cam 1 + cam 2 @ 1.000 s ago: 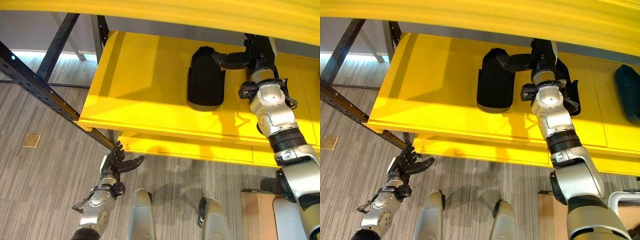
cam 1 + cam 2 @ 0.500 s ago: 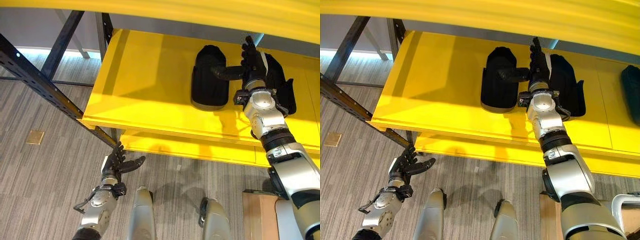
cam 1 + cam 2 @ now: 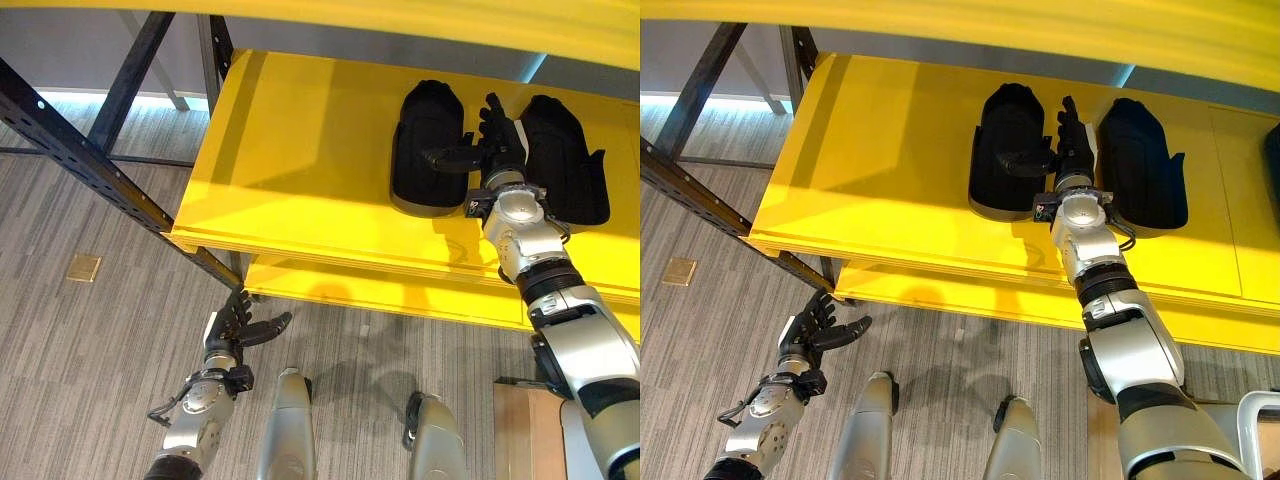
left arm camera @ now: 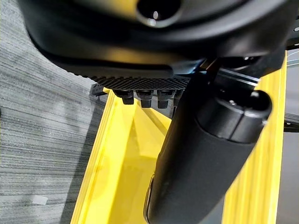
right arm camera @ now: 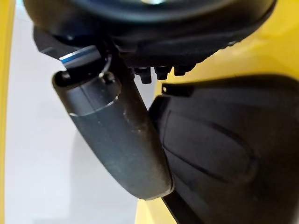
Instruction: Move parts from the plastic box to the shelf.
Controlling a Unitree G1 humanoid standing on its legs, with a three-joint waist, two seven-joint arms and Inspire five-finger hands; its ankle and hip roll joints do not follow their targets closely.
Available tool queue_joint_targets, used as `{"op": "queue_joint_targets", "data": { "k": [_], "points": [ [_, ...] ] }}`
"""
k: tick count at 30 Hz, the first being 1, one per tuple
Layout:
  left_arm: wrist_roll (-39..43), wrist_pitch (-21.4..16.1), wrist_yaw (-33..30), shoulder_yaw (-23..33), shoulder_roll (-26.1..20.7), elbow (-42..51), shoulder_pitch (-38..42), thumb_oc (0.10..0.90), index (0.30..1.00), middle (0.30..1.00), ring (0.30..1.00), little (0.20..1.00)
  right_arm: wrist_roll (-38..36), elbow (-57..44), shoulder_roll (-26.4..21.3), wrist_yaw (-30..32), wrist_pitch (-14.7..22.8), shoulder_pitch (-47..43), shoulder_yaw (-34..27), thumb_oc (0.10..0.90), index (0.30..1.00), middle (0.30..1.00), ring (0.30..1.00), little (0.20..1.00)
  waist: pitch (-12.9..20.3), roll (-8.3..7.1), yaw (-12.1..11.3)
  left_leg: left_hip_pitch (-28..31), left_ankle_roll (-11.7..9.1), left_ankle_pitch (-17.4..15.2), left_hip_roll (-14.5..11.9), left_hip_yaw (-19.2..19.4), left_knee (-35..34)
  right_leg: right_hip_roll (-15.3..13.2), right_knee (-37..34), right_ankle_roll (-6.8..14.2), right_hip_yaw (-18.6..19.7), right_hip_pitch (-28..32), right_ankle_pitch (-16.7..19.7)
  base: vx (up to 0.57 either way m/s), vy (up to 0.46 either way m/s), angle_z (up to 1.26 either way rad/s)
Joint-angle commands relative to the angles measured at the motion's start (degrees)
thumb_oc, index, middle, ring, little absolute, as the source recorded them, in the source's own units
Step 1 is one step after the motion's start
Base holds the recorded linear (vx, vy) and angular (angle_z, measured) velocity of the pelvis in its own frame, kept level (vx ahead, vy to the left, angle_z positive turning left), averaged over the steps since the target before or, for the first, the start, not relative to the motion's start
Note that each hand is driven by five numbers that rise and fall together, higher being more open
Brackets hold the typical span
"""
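A yellow shelf (image 3: 300,150) stands over a grey striped floor (image 3: 80,350).
Two black parts lie side by side on it: the left part (image 3: 427,150) and the right part (image 3: 565,160). The right hand (image 3: 493,140) rests between them, fingers straight. The left hand (image 3: 235,325) hangs low by the floor, fingers relaxed.

Two parts (image 3: 428,145) side by side on shelf (image 3: 300,170)

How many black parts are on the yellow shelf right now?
3 visible: one left of the right hand, one right of it, and a third cut off at the shelf's far right. More may lie beyond.
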State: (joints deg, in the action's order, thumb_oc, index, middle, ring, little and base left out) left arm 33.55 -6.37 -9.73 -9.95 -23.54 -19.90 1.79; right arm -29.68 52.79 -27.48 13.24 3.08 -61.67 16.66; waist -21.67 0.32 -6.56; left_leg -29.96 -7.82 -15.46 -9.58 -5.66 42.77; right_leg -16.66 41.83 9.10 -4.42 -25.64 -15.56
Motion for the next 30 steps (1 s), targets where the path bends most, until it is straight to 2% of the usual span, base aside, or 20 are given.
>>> {"op": "queue_joint_targets", "data": {
  "k": [1,15,30],
  "points": [
    [0.0,-5.6,-0.3,-0.9,-2.9,4.6,3.2,0.9,1.0,1.0,1.0,1.0,1.7,0.8,-1.5,0.7,4.7,-8.5,-1.2,0.9,1.0,1.0,1.0,1.0,1.4,-0.77,-0.8,-2.2,2.9,2.0,-0.3,-2.9,-1.6,0.0,-0.4,-3.5,-0.1,4.8,-0.8,0.0,0.0,0.0],
    [0.2,-5.8,-0.2,-1.3,-3.1,5.6,3.2,0.9,1.0,1.0,1.0,1.0,2.7,6.0,-1.3,-0.2,3.8,-9.2,-0.1,0.9,1.0,1.0,1.0,1.0,0.1,0.06,-1.9,-3.6,3.1,1.8,0.3,-3.2,-0.9,-0.4,0.7,-3.5,-0.2,3.5,-1.4,0.0,-0.001,0.0],
    [0.7,-6.1,-1.0,-0.9,-2.8,5.8,3.1,0.9,1.0,1.0,1.0,1.0,6.9,6.0,-1.9,-0.8,2.8,-9.3,2.1,0.9,1.0,1.0,1.0,1.0,-1.0,0.65,-2.2,-4.7,3.1,2.0,0.6,-3.3,-0.7,-0.7,2.5,-3.8,-0.3,1.7,-2.1,0.0,0.0,0.0]
  ]
}}
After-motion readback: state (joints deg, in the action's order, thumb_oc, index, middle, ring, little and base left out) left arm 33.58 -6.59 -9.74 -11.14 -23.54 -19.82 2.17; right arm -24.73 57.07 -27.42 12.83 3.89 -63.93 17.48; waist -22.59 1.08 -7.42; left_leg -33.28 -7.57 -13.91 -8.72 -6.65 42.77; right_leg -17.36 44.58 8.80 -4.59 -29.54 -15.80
